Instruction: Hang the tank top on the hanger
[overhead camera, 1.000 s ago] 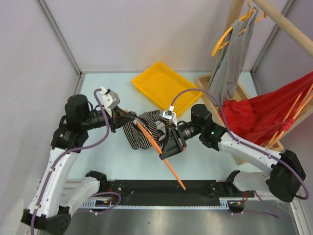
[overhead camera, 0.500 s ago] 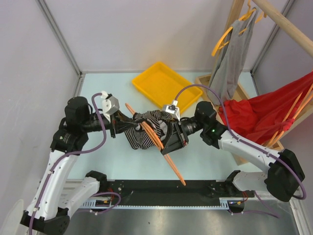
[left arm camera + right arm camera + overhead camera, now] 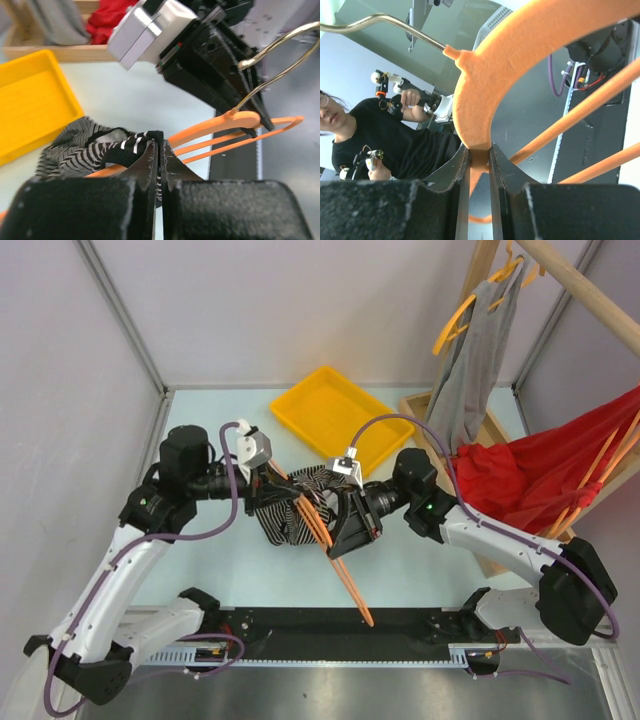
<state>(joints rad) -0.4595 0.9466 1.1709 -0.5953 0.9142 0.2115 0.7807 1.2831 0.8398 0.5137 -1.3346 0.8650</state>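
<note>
My left gripper (image 3: 158,147) jaws pinch the tank top (image 3: 75,145). Right gripper (image 3: 480,150) clamps the hanger (image 3: 242,120). Yellow tray (image 3: 325,410) is close behind on the table (image 3: 200,570), seemingly apart.

Centre: tank top (image 3: 285,515), thin black-and-white stripes with dark strap edges; hanger (image 3: 350,587), orange plastic with a metallic wire hook (image 3: 280,45).
Far: tray (image 3: 320,410), plain yellow.
Right: hanging garment (image 3: 470,360), plain grey, on a second hanger (image 3: 455,320), also orange; cloth (image 3: 530,475), solid red.
Table (image 3: 240,570): pale blue-green.
Arms (image 3: 120,580): white and black, with purple cables (image 3: 385,425).
</note>
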